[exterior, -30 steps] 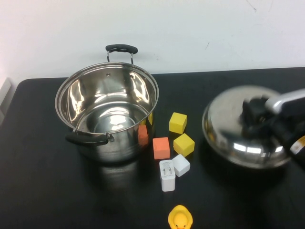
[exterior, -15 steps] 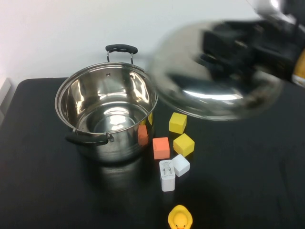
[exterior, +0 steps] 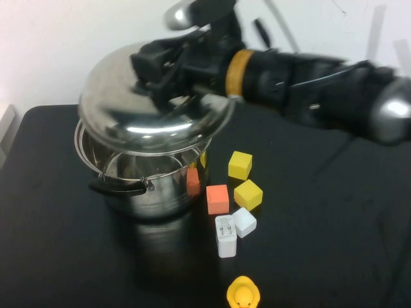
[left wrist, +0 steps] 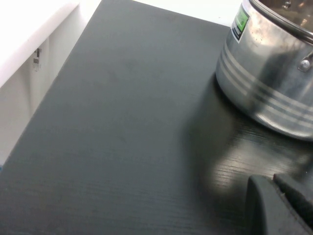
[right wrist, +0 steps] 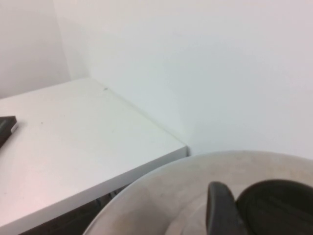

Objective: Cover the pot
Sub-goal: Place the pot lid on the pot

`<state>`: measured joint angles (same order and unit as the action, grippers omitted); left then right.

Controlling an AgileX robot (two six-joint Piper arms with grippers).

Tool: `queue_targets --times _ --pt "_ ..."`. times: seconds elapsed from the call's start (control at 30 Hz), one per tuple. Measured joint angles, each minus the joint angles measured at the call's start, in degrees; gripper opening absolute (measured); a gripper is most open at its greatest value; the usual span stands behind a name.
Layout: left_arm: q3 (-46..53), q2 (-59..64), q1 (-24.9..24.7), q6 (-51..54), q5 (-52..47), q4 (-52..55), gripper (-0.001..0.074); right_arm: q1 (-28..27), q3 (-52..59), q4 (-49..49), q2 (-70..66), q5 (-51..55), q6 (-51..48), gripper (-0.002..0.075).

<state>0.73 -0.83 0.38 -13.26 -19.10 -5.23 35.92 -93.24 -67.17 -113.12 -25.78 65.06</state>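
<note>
Currently the pot point(exterior: 144, 176) is standing at centre-left of the high view on the black table point(exterior: 334, 244), its near black handle point(exterior: 119, 187) pointing toward the lower left. The lid point(exterior: 154, 106) is hanging just above the pot's mouth, tilted, with its left edge low near the rim and its right edge overhanging the pot's right side. A gap is showing between lid and rim along the front, so the lid is not seated.

The left gripper point(left wrist: 281, 205) is showing only in the left wrist view, low over the table beside the pot's outer wall; its fingers are closed on nothing.

In the high view, the right gripper point(exterior: 168, 59) is reaching in from the upper right and pinching the lid at its knob; the right wrist view is showing one dark finger point(right wrist: 221, 205) against the black knob point(right wrist: 279, 208) on the lid's dome.

Right of the pot, small items are lying clear of the work: an orange block point(exterior: 217, 199), two yellow blocks point(exterior: 239, 165) point(exterior: 248, 194), a white cube point(exterior: 244, 222), a white charger point(exterior: 225, 236), and a rubber duck point(exterior: 243, 294) at the bottom edge.

Progress judgement: lid lifted and brought over the pot; remaining are levelling, centring, lowering onto the rim, and release.
</note>
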Motion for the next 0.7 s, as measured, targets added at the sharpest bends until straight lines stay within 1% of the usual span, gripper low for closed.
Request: queue_targets --times 0.17,0.27,0.43,0.7 --pt "0.0 0.0 0.0 0.0 0.0 0.0 -0.0002 0.4 -6.9 -0.9 -7.9 0.6 2.9 0.0347" --pt "0.0 0.0 0.0 0.0 0.0 0.0 -0.0002 0.4 -9.2 -1.6 -10.7 1.5 4.0 0.0347" --pt "0.0 0.0 0.0 0.0 0.0 0.0 -0.0002 0.4 -10.3 -2.4 -12.9 2.1 4.7 0.0347" --pt "0.0 0.0 0.0 0.1 0.0 0.0 -0.0002 0.5 -10.4 -9.7 -13.5 2.1 9.7 0.0347"
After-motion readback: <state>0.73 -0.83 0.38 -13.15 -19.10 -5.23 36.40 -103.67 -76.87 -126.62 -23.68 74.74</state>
